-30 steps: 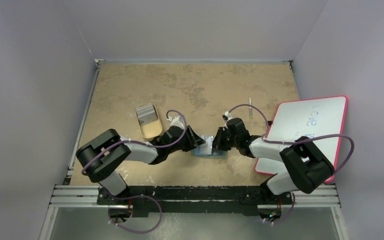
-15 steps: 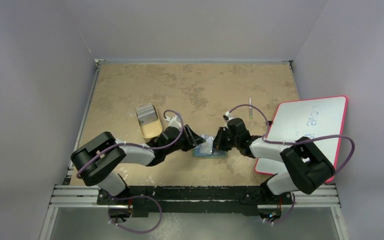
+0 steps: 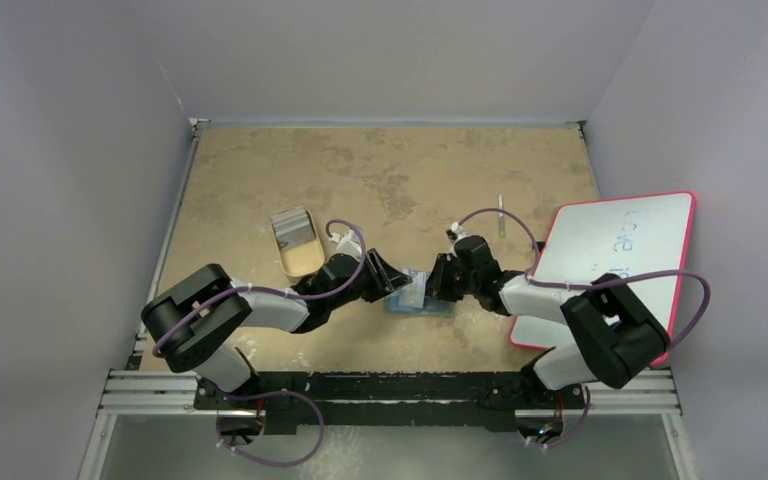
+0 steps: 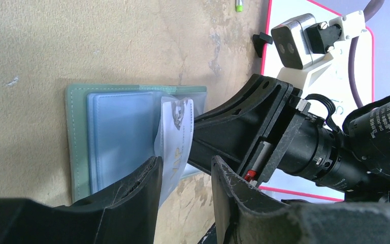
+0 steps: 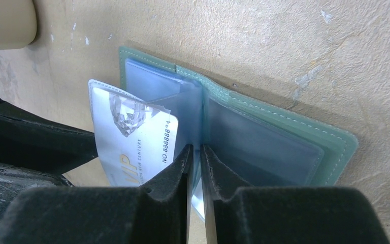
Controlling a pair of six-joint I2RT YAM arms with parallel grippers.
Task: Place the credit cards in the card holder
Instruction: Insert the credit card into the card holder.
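Between the two arms on the tan table point(image 3: 380, 170), the grey-green card holder point(image 5: 284, 129) lies opened flat. The left gripper point(image 4: 184, 165), fingers half spread, is beside a silver credit card point(image 5: 132, 142) standing tilted, one corner tucked under a clear pocket leaf point(image 5: 180, 101). The right gripper point(image 5: 195, 148), nearly pressed together, pinches that leaf at the fold.

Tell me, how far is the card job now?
Done: the card holder lies open. In hand: the left jaws are open beside a silver card at the clear pocket that the right jaws pinch; most of it is outside. Left: seating it, then grey cards apparently in the tan tray.
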